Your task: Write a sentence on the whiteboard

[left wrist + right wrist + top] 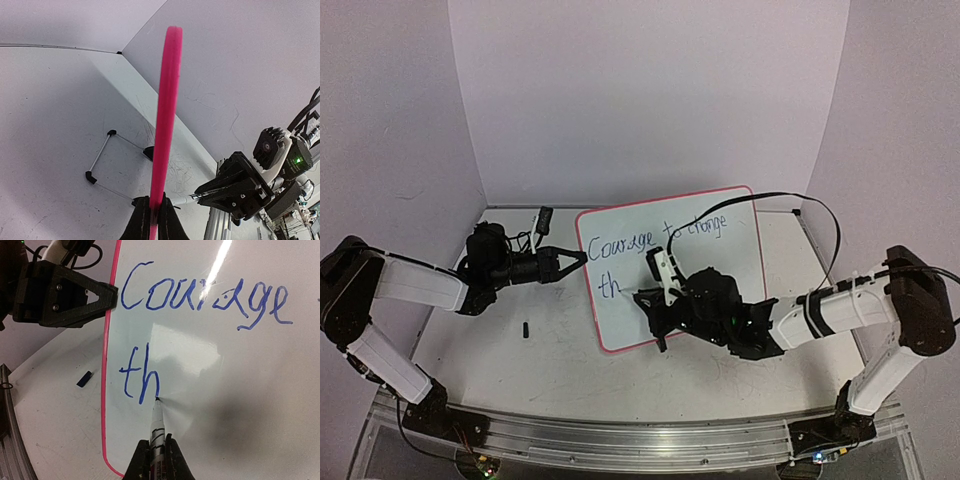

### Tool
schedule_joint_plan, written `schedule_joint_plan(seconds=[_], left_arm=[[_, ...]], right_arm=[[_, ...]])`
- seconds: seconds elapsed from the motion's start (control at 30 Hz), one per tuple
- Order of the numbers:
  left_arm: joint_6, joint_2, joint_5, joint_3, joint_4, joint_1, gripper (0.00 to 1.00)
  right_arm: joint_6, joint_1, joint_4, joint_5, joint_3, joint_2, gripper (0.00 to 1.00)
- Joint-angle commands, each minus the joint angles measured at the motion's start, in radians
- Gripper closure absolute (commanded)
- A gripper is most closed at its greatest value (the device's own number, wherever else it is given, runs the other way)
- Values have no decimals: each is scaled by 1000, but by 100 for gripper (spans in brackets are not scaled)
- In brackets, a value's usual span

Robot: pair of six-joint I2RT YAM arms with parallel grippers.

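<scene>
Beneath both sets of jaws, the table (550,350): grey-white, scuffed with faint scribbles.

Next in size, the board (740,280), glossy white with a pink rim, set between the two sets of jaws: left edge pinched by the left ones, writing face turned toward the right ones. From the left wrist, the board (167,100) edge-on, a thin pink strip running straight out from between the jaws.

Then the left gripper (582,257), clenched on the board's left rim, level with the first written line. In the right wrist view, the left gripper (114,291) black and wedge-shaped, tip meeting the rim just left of the capital C.

Opposite, the right gripper (656,300), over the lower half of the board, clamped around a marker (157,427), fingers (141,462) tight against the barrel on both sides. Marker tip out ahead of the jaws, touching the board at the foot of the last stroke.

Across the board, the sentence (655,235) in blue cursive: "Courage to change" above and beyond the right jaws, "th" on a second line, ending right at the marker tip.

On the far side of the board from the right jaws, thin wire feet (111,133) with black ends.

Smallest, a dark piece (526,328) on the table, nearer the arm bases than the left jaws and apart from them. In the right wrist view, the same dark piece (84,379) just outside the board's rim.
</scene>
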Motion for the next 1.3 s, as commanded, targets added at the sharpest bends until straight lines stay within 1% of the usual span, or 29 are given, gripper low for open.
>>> schedule_joint_plan(seconds=[0.0,0.3,0.63,0.97,1.13,1.27], left_arm=[[-34,-31,29,30,44,-8,100],[-34,-34,30,28,42,-8,100],[-33,-33,33,30,42,-8,100],[-31,-35,32,30,42,-8,100],[-33,-35,30,29,41,-8,100],[-34,-30,31,33,40,-9,100]], right_arm=[[-3,-10,9,-9,38,-67,100],[-25,-28,14,0,92,-22,100],[-20,-36,16,5,97,17,100],[-8,-35,-4,30,50,-24,100],[-4,-35,-5,4,15,-64,100],[-7,-35,33,-40,-13,-77,100]])
